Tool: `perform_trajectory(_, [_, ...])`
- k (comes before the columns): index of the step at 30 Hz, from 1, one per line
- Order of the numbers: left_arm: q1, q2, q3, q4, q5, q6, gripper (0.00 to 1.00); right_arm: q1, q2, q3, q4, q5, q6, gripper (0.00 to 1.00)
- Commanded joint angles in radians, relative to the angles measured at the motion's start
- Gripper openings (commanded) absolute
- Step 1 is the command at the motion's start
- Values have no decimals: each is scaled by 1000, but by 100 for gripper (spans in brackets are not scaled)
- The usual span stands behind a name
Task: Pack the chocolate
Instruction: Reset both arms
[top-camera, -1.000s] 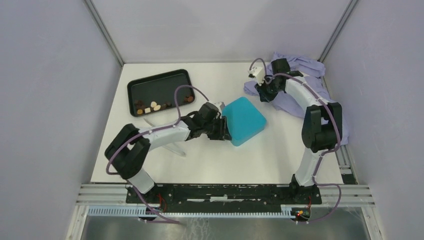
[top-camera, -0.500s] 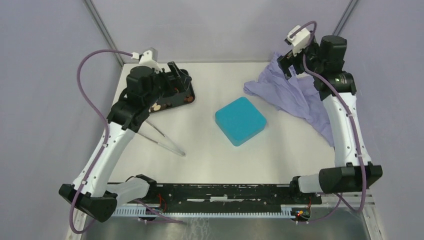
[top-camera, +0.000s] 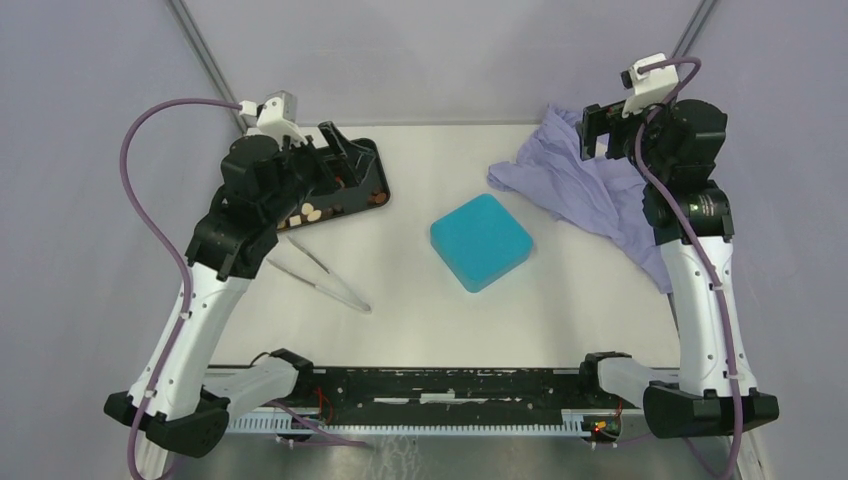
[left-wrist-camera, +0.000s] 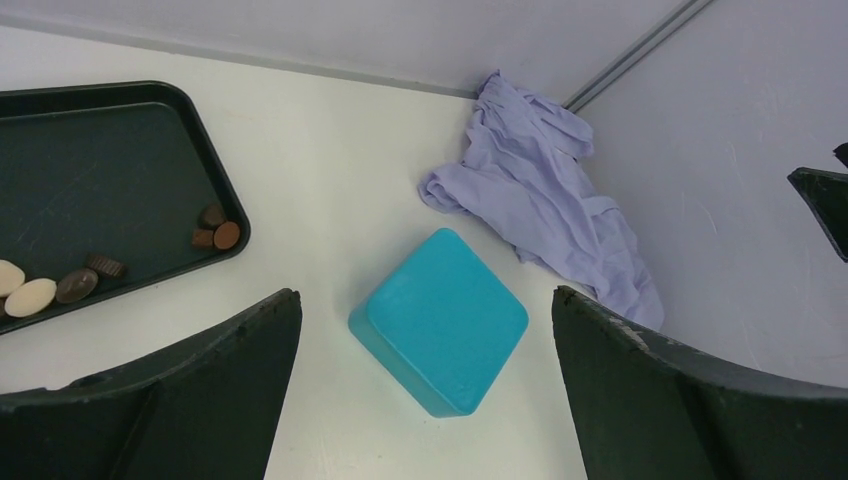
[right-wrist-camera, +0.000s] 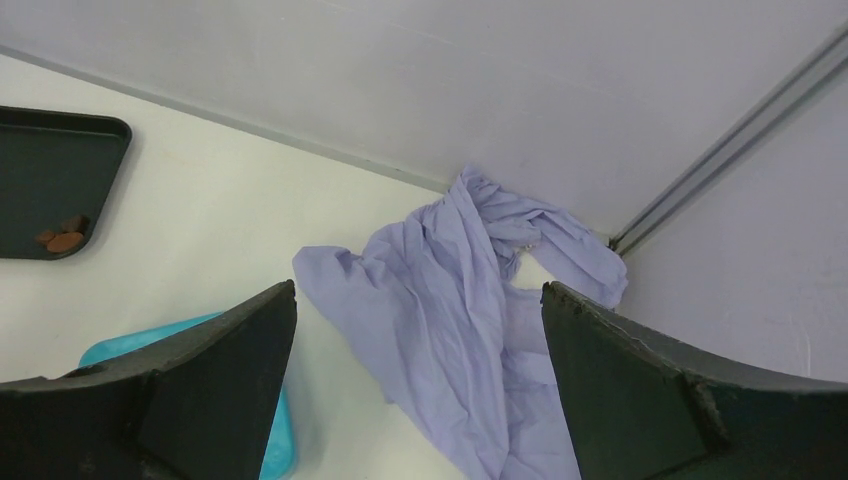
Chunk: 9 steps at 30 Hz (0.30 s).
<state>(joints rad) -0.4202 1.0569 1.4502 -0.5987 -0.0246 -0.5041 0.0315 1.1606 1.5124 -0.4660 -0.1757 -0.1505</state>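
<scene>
Several chocolate pieces (left-wrist-camera: 215, 228), dark brown, tan and cream, lie along the near side of a black tray (left-wrist-camera: 100, 170) at the back left; a few also show in the top view (top-camera: 310, 212). A closed teal square box (top-camera: 481, 241) sits mid-table, lid on. My left gripper (top-camera: 338, 150) hangs high over the tray, open and empty; in its wrist view the left gripper (left-wrist-camera: 425, 293) frames the teal box (left-wrist-camera: 445, 320) far below. My right gripper (top-camera: 598, 130) is raised at the back right, open and empty, and the right gripper (right-wrist-camera: 418, 287) looks down on the cloth.
A crumpled lilac cloth (top-camera: 590, 195) lies at the back right against the wall. Metal tweezers (top-camera: 320, 275) lie on the table in front of the tray. Enclosure walls stand close on three sides.
Both arms rose from the table: the left gripper left the teal box and went up over the tray, the right lifted off the cloth. Both grippers opened wide.
</scene>
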Motion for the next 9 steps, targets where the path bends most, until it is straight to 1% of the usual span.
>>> perform_trajectory(1, [-1,-13,11,52,54,9,100,-6,-36,-30,35,67,58,98])
perform_trajectory(5, [0,-30,-34,116,84,9,100,-19,-59,-51,30,13,68,98])
perform_trajectory(9, [0,-59,-75,173,82,-2,100,-24,-77,-69,26,-52,78,98])
